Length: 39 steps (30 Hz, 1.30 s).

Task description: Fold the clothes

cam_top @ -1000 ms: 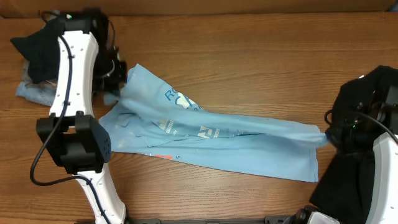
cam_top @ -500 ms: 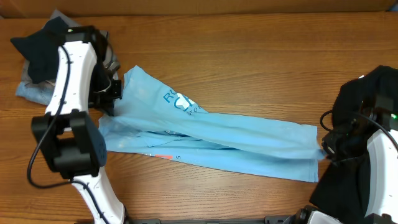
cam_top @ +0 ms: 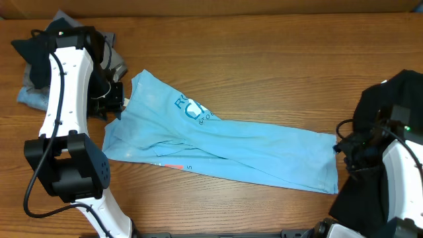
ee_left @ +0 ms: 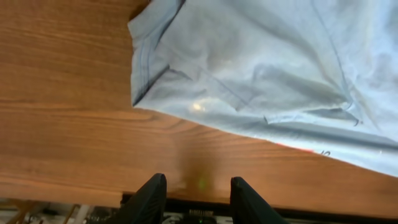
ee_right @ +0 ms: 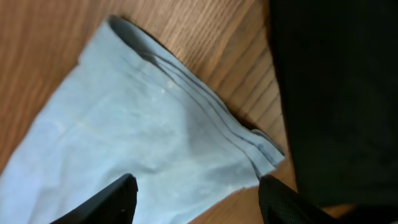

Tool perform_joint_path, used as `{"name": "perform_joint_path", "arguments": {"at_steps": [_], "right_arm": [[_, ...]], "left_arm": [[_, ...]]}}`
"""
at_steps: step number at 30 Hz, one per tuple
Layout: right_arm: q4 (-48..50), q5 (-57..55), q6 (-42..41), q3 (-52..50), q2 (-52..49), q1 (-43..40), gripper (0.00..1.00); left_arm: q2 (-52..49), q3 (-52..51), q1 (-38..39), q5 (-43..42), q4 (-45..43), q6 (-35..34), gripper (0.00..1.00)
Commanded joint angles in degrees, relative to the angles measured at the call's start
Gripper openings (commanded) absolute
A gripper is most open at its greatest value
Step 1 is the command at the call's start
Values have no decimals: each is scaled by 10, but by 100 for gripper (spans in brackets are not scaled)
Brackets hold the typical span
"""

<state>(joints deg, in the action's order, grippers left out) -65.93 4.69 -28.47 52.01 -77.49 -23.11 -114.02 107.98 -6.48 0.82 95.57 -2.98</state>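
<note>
— progress?
— blue shirt [cam_top: 218, 149] looks folded lengthwise across the worktop [cam_top: 277, 59]; cross folds remain, black shirt [cam_top: 400, 89] heaped.
— grip?
— left end effector [ee_left: 193, 193] and right end effector [ee_right: 196, 196] both spread, empty.

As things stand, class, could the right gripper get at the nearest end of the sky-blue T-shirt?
Probably yes. The right gripper hangs open directly over that end of the sky-blue T-shirt, nothing between; the black garment lies beside it, not over it.

The table [cam_top: 277, 66] beyond the blue shirt [cam_top: 251, 149] is free wood; a clothes pile [cam_top: 30, 66] blocks the left corner, black cloth [cam_top: 403, 89] the right.
</note>
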Motion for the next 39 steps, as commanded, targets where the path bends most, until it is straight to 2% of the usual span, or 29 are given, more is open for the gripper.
{"name": "perform_joint_path", "arguments": {"at_steps": [1,5,7,8,11,13,14,15,19,22,27,30,36,39], "right_arm": [[35,30,-1,-45,-37,2,67],[87,78,16,-73,-86,3,71],[107,109,47,-83,-106,3,70],[113,120,60,-89,-117,3,66],[133,148,100,-99,-130,3,41],[143,187,149,-99,-130,3,15],[143,199,165,-96,-129,3,7],[140,200,168,-91,-127,3,4],[122,192,158,-44,-104,2,4],[76,127,104,23,-79,1,4],[-19,12,93,157,-57,0,4],[-56,1,94,211,-55,7,4],[-67,-10,107,210,-56,58,4],[-68,-64,91,207,-59,90,4]], "left_arm": [[7,-4,1,-9,-17,2,37],[7,-4,1,-9,-31,2,38],[7,-4,1,-9,-36,2,38],[7,-4,1,-9,-37,2,37],[7,-4,1,-9,-41,2,37],[7,-4,1,-9,-43,2,37],[7,-4,1,-9,-44,2,37],[7,-4,1,-9,-45,2,37],[7,-4,1,-8,-46,2,37],[7,-4,1,-8,-43,2,36],[7,-4,1,-9,-44,2,36],[7,-4,1,-9,-47,2,36],[7,-4,1,-28,-57,0,36],[7,-4,1,-34,-59,0,36]]}}
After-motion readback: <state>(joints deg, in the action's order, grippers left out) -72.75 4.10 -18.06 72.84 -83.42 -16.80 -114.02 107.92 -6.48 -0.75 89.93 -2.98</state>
